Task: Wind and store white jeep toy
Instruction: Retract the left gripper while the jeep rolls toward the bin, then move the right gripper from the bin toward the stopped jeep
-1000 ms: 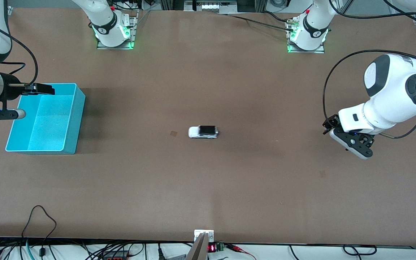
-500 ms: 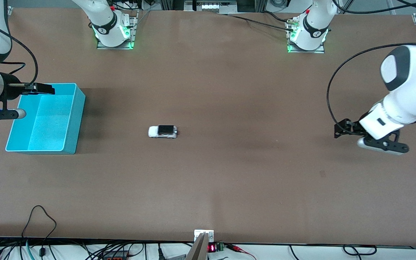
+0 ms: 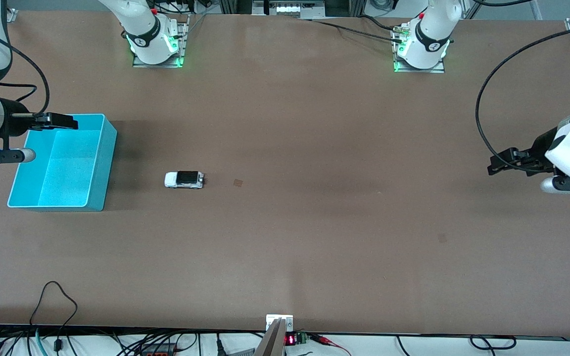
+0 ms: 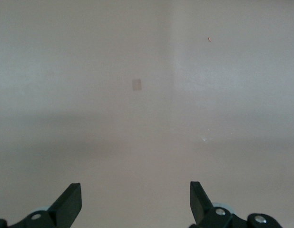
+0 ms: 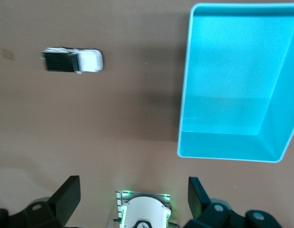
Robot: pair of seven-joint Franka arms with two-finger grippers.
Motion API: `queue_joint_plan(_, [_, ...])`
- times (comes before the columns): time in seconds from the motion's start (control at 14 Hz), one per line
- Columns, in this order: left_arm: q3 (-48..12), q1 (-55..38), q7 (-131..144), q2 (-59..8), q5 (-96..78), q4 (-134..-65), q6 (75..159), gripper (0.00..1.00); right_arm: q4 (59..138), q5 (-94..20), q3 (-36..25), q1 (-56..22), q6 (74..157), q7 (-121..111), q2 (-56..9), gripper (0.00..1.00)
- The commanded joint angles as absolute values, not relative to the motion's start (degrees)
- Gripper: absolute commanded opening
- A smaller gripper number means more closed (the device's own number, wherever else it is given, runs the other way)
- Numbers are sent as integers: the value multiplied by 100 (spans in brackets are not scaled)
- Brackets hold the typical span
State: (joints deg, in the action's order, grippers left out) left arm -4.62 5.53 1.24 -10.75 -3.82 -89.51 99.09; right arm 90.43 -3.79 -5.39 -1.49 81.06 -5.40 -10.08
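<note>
The white jeep toy (image 3: 184, 179), with its black roof, stands alone on the brown table, a short way from the turquoise bin (image 3: 103, 168) on the side toward the left arm's end. In the right wrist view the jeep (image 5: 73, 60) lies beside the bin (image 5: 185, 80), clear of it. My right gripper (image 3: 65, 121) hangs open over the bin's rim with nothing between its fingers (image 5: 66, 197). My left gripper (image 3: 498, 165) hangs open over bare table at the left arm's end, and its wrist view shows only tabletop between the fingers (image 4: 71, 202).
The bin holds nothing that I can see. A small square mark (image 3: 237, 183) is on the table near the jeep. Both arm bases (image 3: 155, 44) stand along the table's edge farthest from the front camera. Cables run along the nearest edge.
The jeep has rolled along the table toward the bin. The left arm has drawn back toward its end of the table. The right arm has stayed where it was.
</note>
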Motion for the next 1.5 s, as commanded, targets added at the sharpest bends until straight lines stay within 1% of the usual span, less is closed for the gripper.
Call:
queue_joint_plan(0.0, [-369,509,343,-1072,-404,-8754,9554,100,8938,-527,-545,-114,7990,-606,-923,100])
queue_joint_plan(0.36, [-422,510,334,-809,-396,-8798,9519,100,8973,-536,-536,-70,7998,-958,-914,100])
queue_joint_plan(0.57, [-378,527,273,-791,-326,-8807,9519,100,9218,-545,-536,-123,8138,-1141,-818,100])
queue_joint_plan(0.86, [-360,527,228,-782,-325,-8754,9519,100,10868,-492,-449,-53,9630,-2519,-63,100])
queue_joint_plan(0.93, [-386,519,246,-782,-325,-8745,9519,100,11142,-440,-205,8,9824,-2696,69,100])
queue_joint_plan(1.14, [-378,519,176,-791,-308,-8754,9519,100,11793,-168,1269,955,10500,-3293,333,100])
queue_joint_plan(1.21, [-387,519,176,-800,-264,-8754,9519,100,11986,-80,1553,1088,10755,-3505,377,100])
queue_joint_plan(1.43, [-361,527,158,-765,-264,-8763,9396,100,12426,-44,1854,1081,11502,-4531,396,100])
